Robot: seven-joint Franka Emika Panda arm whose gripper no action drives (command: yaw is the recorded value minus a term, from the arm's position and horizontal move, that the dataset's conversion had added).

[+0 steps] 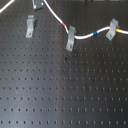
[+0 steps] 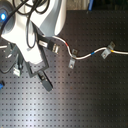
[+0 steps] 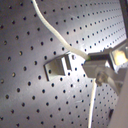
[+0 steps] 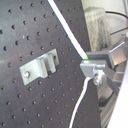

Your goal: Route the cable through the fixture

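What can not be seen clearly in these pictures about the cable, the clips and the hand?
- Cable: both ends leave the first exterior view's edges, so its full length is unknown.
- Top clip in the first exterior view: cut off by the upper edge.
- Hand in the second exterior view: the arm's body hides the cable beneath it.
- Grip: in both wrist views the cable meets the fingers, but blur hides how firmly.
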